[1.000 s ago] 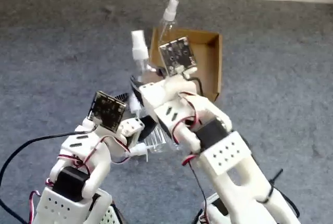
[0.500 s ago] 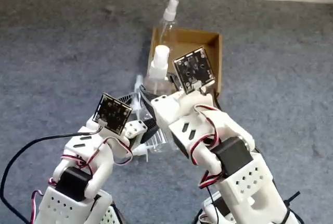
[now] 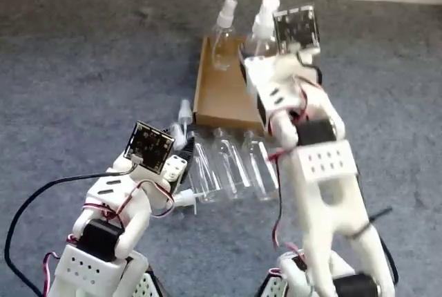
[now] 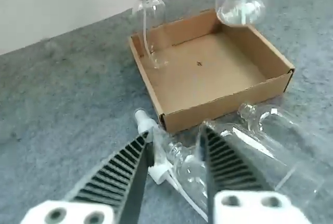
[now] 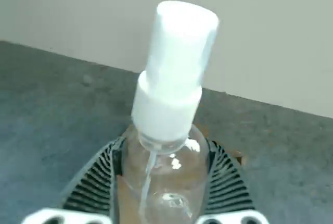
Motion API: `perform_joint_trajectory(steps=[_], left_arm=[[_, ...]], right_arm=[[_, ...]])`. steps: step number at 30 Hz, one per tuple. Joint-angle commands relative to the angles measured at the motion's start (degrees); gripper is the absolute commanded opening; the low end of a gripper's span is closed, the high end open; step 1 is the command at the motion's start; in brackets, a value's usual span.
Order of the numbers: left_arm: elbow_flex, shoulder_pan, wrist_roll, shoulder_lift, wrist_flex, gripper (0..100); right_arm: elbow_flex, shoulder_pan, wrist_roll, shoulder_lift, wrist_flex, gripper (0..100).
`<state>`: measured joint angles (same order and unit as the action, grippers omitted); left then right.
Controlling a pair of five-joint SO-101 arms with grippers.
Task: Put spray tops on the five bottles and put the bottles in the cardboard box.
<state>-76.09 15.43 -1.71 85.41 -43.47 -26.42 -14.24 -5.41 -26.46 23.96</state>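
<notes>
One capped bottle (image 5: 167, 104) clamped in right claw (image 5: 164, 148) above cardboard box (image 4: 223, 99), left claw (image 4: 177, 133) apart

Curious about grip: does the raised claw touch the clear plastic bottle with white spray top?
Touching. Right wrist view: the right gripper's fingers press both sides of the clear bottle.

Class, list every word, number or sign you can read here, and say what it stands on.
No text can be read.
The cardboard box: a small dark speck inside, no lettering.
The spray bottle in the right gripper: no label visible.
The wrist camera boards: any print is too small to read.
</notes>
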Motion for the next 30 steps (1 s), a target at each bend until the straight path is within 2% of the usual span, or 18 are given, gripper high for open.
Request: perform_joint_trajectory(steps=[1, 8, 14, 18, 30], left_arm=[[0.31, -0.92, -0.26, 0.66, 1.76, 4], [0.22, -0.92, -0.26, 0.66, 1.85, 3], [0.22, -0.84, -0.26, 0.66, 1.85, 3], [0.22, -0.84, -0.26, 0.66, 1.85, 3], [0.22, -0.84, -0.26, 0.66, 1.85, 3]], right_arm=[[4.97, 2.24, -0.70, 6.29, -8.92, 0.4], [5.14, 5.23, -0.62, 19.91, -21.23, 0.4], [7.43, 5.05, -0.09, 30.99, -28.97, 0.4], [13.41, 5.41, 5.19, 37.93, -28.88, 0.4], [21.76, 5.67, 5.36, 48.40, -29.32, 0.4]])
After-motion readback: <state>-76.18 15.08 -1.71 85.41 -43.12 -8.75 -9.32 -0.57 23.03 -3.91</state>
